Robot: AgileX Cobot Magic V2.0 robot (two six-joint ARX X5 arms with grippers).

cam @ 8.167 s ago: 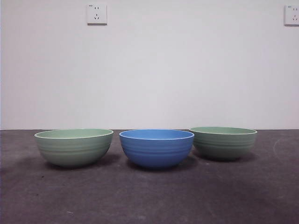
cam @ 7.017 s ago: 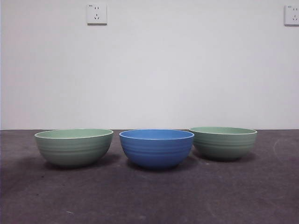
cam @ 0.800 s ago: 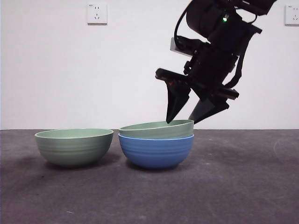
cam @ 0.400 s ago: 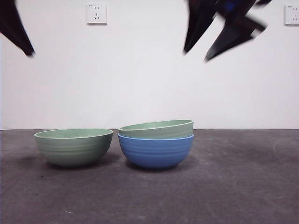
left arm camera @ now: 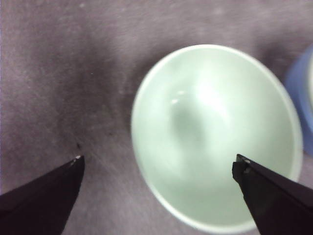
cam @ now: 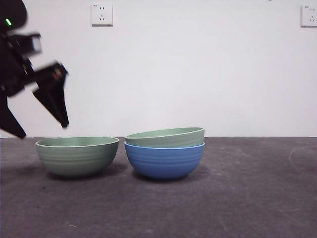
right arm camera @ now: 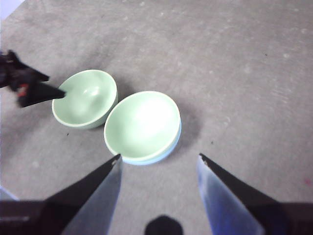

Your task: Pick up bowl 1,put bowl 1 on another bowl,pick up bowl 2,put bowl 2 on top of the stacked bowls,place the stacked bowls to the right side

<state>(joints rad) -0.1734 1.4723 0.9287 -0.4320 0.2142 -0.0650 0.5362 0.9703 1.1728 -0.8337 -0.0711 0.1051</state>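
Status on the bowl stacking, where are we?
Done: one green bowl sits nested in the blue bowl. In hand: the left gripper hangs open above the second green bowl, not touching it; the right gripper is open, high above the pair. Left: grasp that bowl, put it on top, then set all three on the right side.

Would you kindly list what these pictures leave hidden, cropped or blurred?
- Blue bowl: its inside is hidden in every view by the green bowl nested in it.
- Left tool: front view, blurred and cut off by the picture's edge above the lone green bowl.
- Lone green bowl: left wrist view, blurred, its rim cropped.
- Right tool: absent from the front view.
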